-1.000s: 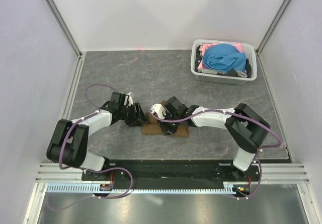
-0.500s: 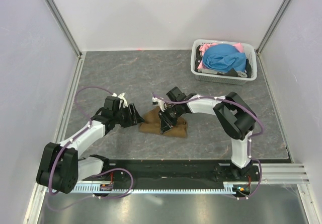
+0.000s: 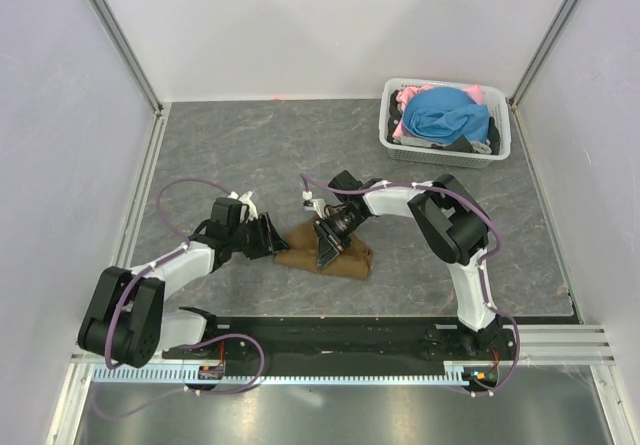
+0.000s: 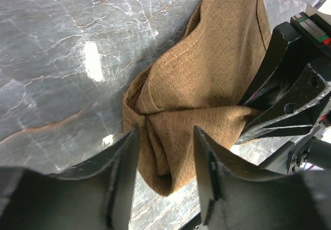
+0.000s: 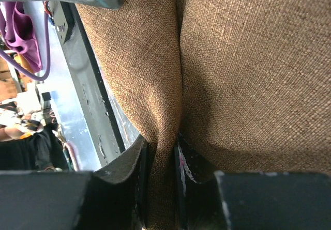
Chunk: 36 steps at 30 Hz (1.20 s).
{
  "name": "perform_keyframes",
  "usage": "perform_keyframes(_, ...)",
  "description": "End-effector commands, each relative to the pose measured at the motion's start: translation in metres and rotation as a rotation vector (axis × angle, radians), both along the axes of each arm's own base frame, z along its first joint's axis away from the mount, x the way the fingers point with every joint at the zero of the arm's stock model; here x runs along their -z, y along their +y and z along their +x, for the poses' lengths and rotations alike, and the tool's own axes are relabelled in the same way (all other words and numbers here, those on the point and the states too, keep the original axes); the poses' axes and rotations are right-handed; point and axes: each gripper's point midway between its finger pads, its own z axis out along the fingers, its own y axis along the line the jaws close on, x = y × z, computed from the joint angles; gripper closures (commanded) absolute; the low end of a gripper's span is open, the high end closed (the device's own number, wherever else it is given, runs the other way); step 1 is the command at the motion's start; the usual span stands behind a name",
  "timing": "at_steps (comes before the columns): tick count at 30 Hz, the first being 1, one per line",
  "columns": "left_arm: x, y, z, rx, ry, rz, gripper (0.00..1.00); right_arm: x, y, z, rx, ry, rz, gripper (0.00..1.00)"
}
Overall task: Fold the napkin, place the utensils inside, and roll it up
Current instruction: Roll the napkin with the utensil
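Note:
The brown napkin (image 3: pixel 350 260) lies bunched in a lump on the table between both arms. My right gripper (image 3: pixel 328 248) reaches into it from behind and is shut on a pinched fold of the napkin (image 5: pixel 248 59), the cloth squeezed between its fingers (image 5: pixel 163 152). My left gripper (image 3: pixel 276 237) is at the lump's left end. Its jaws (image 4: pixel 165 137) stand open on either side of the napkin's (image 4: pixel 207 85) puckered end, with a gap showing on the right side. The utensils are hidden from view.
A white basket (image 3: pixel 440 155) holding blue and pink clothes (image 3: pixel 445 115) stands at the back right. White walls close in the table on three sides. The arms' base rail (image 3: pixel 340 335) runs along the near edge.
The napkin has gone from a flat strip to a bunched lump. The right arm's elbow has swung back and left. The left gripper has stayed low, at the napkin's left end.

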Motion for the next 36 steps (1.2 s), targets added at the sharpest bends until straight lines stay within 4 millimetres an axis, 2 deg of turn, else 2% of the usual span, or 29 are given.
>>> perform_keyframes(1,0.002,-0.010,0.002,0.033,-0.003,-0.047,0.52,0.033,-0.018,-0.004,0.005,0.018,-0.137,0.75)
perform_keyframes(4,0.011,-0.013,-0.003,0.051,0.036,-0.056,0.67,0.034,-0.018,-0.002,0.011,0.016,-0.142,0.75)
perform_keyframes(5,0.014,-0.014,-0.005,0.054,0.052,-0.057,0.78,0.033,-0.018,-0.001,0.016,0.015,-0.144,0.74)
perform_keyframes(9,0.020,-0.015,-0.010,0.062,0.085,-0.057,0.97,0.028,-0.017,0.007,0.036,-0.005,-0.141,0.68)
perform_keyframes(11,0.023,-0.013,-0.012,0.060,0.102,-0.046,0.98,0.021,-0.016,0.015,0.051,-0.032,-0.138,0.64)
perform_keyframes(13,0.025,-0.011,-0.012,0.055,0.112,-0.026,0.98,0.015,-0.015,0.024,0.068,-0.071,-0.145,0.53)
perform_keyframes(14,0.027,-0.009,-0.013,0.049,0.122,-0.018,0.98,0.006,-0.013,0.027,0.074,-0.096,-0.134,0.45)
perform_keyframes(16,0.027,-0.009,-0.011,0.046,0.127,-0.015,0.98,-0.002,-0.013,0.037,0.094,-0.149,-0.146,0.39)
perform_keyframes(17,0.029,-0.007,-0.015,0.044,0.154,-0.002,0.98,-0.012,-0.013,0.041,0.103,-0.182,-0.134,0.34)
perform_keyframes(22,0.029,-0.008,-0.013,0.045,0.169,0.001,0.98,-0.038,-0.017,0.053,0.136,-0.318,-0.135,0.27)
perform_keyframes(23,0.031,-0.008,-0.013,0.046,0.179,0.003,0.98,-0.048,-0.018,0.060,0.151,-0.387,-0.134,0.25)
perform_keyframes(25,0.031,-0.008,-0.014,0.047,0.197,0.007,0.98,-0.049,-0.022,0.055,0.130,-0.448,-0.149,0.24)
perform_keyframes(26,0.032,-0.008,-0.015,0.045,0.210,0.009,0.98,-0.059,-0.023,0.061,0.134,-0.537,-0.142,0.24)
perform_keyframes(27,0.033,-0.008,-0.014,0.043,0.223,0.015,0.98,-0.054,-0.025,0.052,0.113,-0.565,-0.156,0.23)
perform_keyframes(28,0.033,-0.007,-0.015,0.037,0.236,0.020,0.98,-0.056,-0.025,0.051,0.111,-0.603,-0.157,0.23)
perform_keyframes(29,0.032,-0.007,-0.014,0.033,0.241,0.022,0.98,-0.069,-0.022,0.054,0.114,-0.676,-0.129,0.22)
perform_keyframes(30,0.032,-0.007,-0.012,0.029,0.245,0.027,0.98,-0.061,-0.026,0.047,0.099,-0.716,-0.160,0.22)
perform_keyframes(31,0.032,-0.006,-0.014,0.029,0.264,0.032,0.98,-0.063,-0.026,0.045,0.096,-0.755,-0.159,0.22)
perform_keyframes(32,0.033,-0.005,-0.014,0.027,0.271,0.039,0.98,-0.074,-0.023,0.046,0.104,-0.820,-0.132,0.21)
perform_keyframes(33,0.031,-0.006,-0.012,0.026,0.274,0.041,0.98,-0.069,-0.024,0.038,0.077,-0.871,-0.157,0.21)
perform_keyframes(35,0.030,-0.006,-0.011,0.026,0.283,0.043,0.98,-0.075,-0.022,0.035,0.076,-0.938,-0.145,0.21)
perform_keyframes(36,0.028,-0.006,-0.009,0.026,0.278,0.041,0.98,-0.070,-0.023,0.028,0.055,-0.948,-0.151,0.21)
